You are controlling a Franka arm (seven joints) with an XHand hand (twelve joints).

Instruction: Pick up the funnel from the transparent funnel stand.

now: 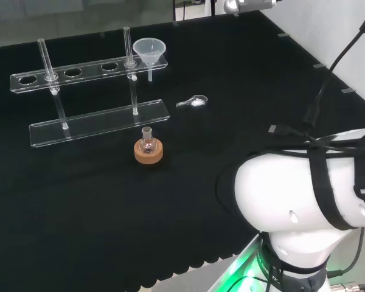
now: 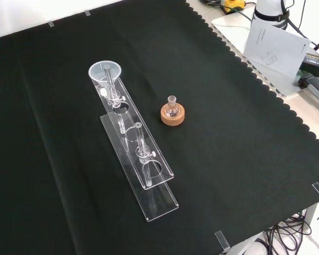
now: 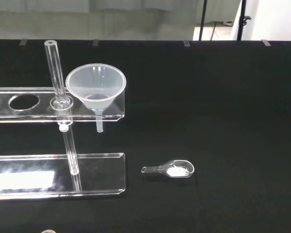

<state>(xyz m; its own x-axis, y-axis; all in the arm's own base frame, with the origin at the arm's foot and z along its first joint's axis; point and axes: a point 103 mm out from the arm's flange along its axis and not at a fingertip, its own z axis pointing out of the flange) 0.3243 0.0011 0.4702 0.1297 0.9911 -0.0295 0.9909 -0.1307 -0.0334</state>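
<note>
The clear plastic cone-shaped funnel [image 1: 150, 53] sits in the end hole of the transparent funnel stand's [image 1: 97, 125] upper shelf, toward the cloth's far edge in the head view. Near it lie a small clear scoop with white powder [image 1: 194, 101] and a small glass flask on a cork ring [image 1: 148, 148]. Whether the hand is open or closed, I cannot tell.

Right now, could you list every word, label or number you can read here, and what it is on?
No text can be read.
Paper sheet at the front view's upper right: faint drawing and print, too small to read.
Funnel, funnel stand, spoon, cork ring: no markings visible.
</note>
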